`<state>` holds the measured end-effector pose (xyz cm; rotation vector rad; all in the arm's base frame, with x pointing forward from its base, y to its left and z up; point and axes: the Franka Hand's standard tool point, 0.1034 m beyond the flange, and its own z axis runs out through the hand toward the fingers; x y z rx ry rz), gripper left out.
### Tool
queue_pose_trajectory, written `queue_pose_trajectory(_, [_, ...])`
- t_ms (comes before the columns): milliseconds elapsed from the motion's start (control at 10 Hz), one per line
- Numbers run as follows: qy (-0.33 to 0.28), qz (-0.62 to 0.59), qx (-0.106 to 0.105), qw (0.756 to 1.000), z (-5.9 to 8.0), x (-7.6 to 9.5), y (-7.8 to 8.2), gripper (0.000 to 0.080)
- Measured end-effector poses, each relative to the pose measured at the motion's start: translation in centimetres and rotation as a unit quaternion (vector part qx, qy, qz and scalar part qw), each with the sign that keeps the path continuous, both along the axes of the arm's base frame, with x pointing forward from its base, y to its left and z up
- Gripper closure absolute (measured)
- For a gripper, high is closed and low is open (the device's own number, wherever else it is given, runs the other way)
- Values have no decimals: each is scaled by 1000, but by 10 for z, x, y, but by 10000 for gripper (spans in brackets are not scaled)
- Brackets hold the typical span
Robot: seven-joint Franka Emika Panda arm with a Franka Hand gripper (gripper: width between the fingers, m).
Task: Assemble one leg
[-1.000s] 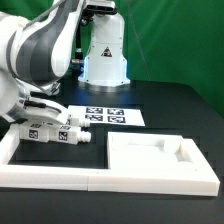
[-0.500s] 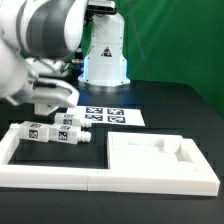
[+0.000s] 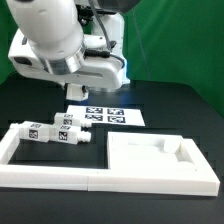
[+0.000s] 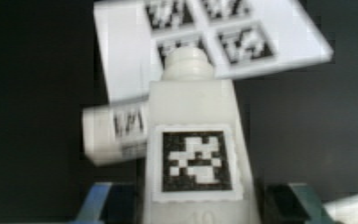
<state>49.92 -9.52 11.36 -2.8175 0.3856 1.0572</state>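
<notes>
Three white legs lie at the exterior view's left: one (image 3: 35, 131), one (image 3: 72, 136) and one behind them (image 3: 70, 118), each with a black-and-white tag. My gripper (image 3: 78, 93) hangs above them, in front of the marker board. In the wrist view a leg (image 4: 197, 120) lies lengthwise between my fingers, tag up, its tip toward the marker board (image 4: 211, 35). My gripper (image 4: 202, 198) is closed on the leg. A second leg (image 4: 115, 132) lies beside it.
The marker board (image 3: 108, 115) lies just behind the legs. A large white square panel with a raised rim (image 3: 155, 165) sits at the front right. A white frame edge (image 3: 40, 175) runs along the front left. The robot base (image 3: 105, 60) stands at the back.
The arm has risen from low over the legs and swung toward the exterior view's right. The legs on the table have stayed where they were.
</notes>
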Motion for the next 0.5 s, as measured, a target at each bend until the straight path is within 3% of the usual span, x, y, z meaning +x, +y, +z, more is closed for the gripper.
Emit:
queue_pose_trajectory(200, [-60,1,-16,998,4,1,4,514])
queue_pose_trajectory(300, [-99,16,-33,994,8,17,16,514])
queue_pose_trajectory(500, [-194,41,-38,979,44,62,47,514])
